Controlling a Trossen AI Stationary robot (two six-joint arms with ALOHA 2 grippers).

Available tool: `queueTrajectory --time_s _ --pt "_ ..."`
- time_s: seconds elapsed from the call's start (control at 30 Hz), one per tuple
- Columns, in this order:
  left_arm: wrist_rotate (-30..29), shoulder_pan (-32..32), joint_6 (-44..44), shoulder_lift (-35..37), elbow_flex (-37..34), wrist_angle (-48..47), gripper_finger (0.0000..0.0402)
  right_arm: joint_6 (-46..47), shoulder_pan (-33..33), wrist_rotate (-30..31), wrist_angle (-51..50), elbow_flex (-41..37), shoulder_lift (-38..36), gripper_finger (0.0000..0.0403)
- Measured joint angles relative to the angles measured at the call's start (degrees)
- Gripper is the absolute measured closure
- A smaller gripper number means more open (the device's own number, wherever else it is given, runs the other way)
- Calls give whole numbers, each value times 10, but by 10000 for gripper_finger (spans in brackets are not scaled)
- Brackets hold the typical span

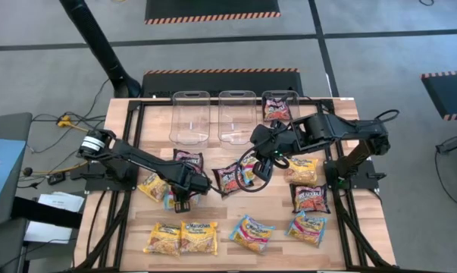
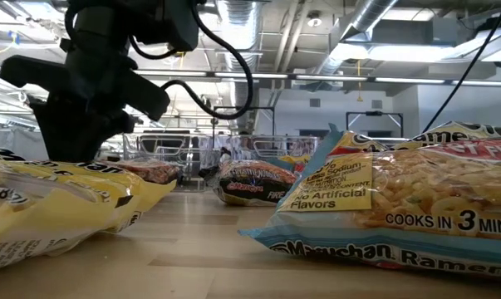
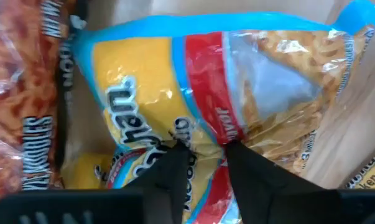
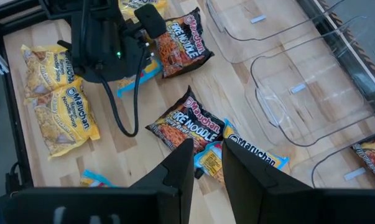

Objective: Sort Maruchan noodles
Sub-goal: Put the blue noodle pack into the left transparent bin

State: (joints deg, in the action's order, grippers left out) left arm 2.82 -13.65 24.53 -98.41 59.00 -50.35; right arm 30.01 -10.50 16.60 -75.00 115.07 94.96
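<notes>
While the right claw (image 1: 267,145) hovers above the worktop (image 1: 228,220) with fingers slightly apart, the left claw (image 1: 184,199) pinches a blue-edged noodle packet (image 3: 199,93) lying among scattered packets.

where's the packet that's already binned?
In the high view, one dark maroon packet lies in the rightmost clear bin of three at the table's far edge, just beyond the right gripper.
</notes>
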Motion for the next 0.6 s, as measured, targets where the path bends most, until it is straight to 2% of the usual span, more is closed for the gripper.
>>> queueTrajectory --time_s 0.2,0.47,0.6 --pt "4 -1 0 6 -2 2 391 0 0 0 0 0 0 306" --pt "44 -2 -28 10 -3 2 400 0 0 2 0 0 0 320" --pt "43 -2 -33 33 -4 5 401 0 0 7 0 0 0 327"
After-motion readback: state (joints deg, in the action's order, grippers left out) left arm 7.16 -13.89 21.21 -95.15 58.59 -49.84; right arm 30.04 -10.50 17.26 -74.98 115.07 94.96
